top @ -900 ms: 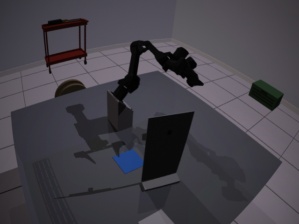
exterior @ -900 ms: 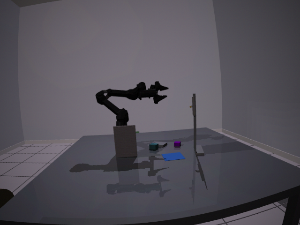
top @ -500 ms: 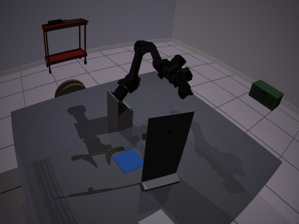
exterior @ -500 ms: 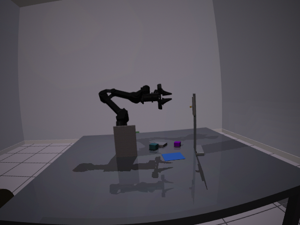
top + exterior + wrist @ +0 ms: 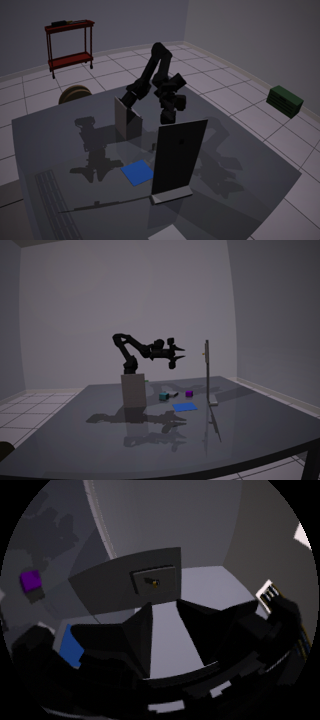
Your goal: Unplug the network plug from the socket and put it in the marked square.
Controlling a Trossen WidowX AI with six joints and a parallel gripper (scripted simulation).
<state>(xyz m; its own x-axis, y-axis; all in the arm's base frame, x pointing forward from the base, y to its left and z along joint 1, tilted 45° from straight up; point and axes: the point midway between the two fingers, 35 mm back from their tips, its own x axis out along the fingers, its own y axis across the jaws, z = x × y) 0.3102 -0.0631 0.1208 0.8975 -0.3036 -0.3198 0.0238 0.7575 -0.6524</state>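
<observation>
The upright panel stands on a pale foot. On its arm-facing side is a raised plate with the small plug, which shows yellow and sits in the socket. The thin tab is too small to make out. The blue marked square lies flat on the table, low on the arm's side of the panel. My gripper is partly open and empty, one finger above the other. It points at the panel, at about the plug's height, with a gap between them.
A teal block, a flat grey piece and a purple block lie on the table beyond the blue square in the exterior view. The arm stands on a pale pedestal.
</observation>
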